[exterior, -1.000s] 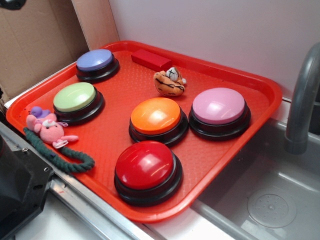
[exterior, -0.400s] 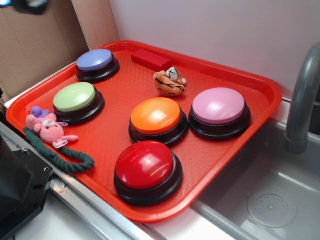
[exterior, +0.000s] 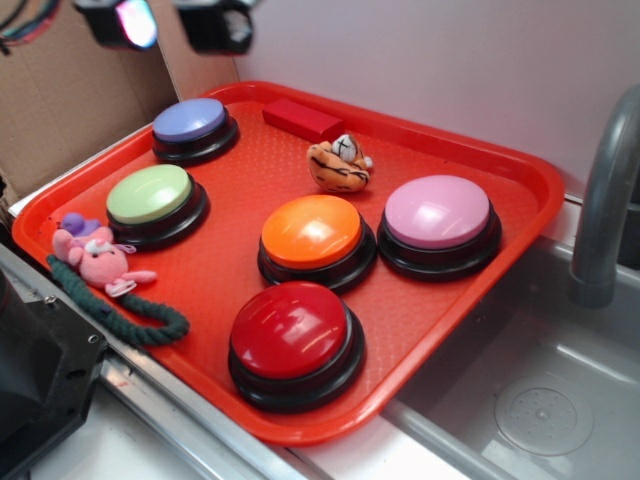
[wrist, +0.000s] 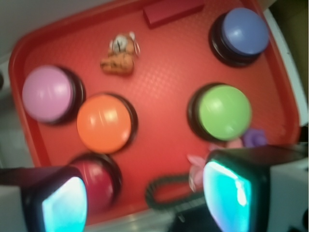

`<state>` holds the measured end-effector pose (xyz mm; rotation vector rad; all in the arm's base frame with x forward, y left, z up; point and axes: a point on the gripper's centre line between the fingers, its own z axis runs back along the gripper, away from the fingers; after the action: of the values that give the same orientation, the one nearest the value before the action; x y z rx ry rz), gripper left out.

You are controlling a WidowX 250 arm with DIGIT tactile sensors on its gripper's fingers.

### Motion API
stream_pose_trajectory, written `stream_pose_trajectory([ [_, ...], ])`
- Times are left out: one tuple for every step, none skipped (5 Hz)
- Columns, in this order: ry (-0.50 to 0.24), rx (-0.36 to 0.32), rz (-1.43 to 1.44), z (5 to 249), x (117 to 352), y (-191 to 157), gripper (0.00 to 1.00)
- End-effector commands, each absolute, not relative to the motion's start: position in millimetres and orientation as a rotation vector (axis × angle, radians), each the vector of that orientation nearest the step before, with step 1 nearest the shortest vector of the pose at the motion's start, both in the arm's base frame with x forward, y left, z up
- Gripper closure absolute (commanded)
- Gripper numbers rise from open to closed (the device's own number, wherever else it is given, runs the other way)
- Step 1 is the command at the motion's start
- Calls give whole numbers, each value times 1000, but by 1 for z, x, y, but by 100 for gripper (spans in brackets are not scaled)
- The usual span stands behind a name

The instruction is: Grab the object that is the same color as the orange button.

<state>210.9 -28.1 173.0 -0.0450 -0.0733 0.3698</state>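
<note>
Nearest the exterior camera: a red-topped button (exterior: 292, 338) at the front of the red tray (exterior: 520, 215), and a pink plush bunny (exterior: 98, 260) lying against a dark green rope (exterior: 120, 310) on the tray's left front rim. Behind these, the orange button (exterior: 314, 235) at the tray's centre, flanked by a pink-topped button (exterior: 438, 220) to its right and a green-topped button (exterior: 152, 200) to its left. Just beyond the orange button, close but not touching, the small orange plush tiger (exterior: 340, 164) (white face turned up, stripes visible). Farther back, a red block (exterior: 303, 119) near the rear rim and a blue-topped button (exterior: 193, 126) in the far left corner. Highest and farthest, at the top left edge and well apart from the tiger: the tool (exterior: 170, 22), fingers (wrist: 231, 191) spread wide and gripping nothing. Off to the right, a grey sink (exterior: 540, 400) with a faucet (exterior: 605, 200)
</note>
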Motion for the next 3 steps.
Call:
stream_pose_trajectory([
  [-152,-100,525,128,277,-20,0],
  [-154,-74,602,95,300,-18,0],
  [-148,-60,669,72,315,-12,0],
])
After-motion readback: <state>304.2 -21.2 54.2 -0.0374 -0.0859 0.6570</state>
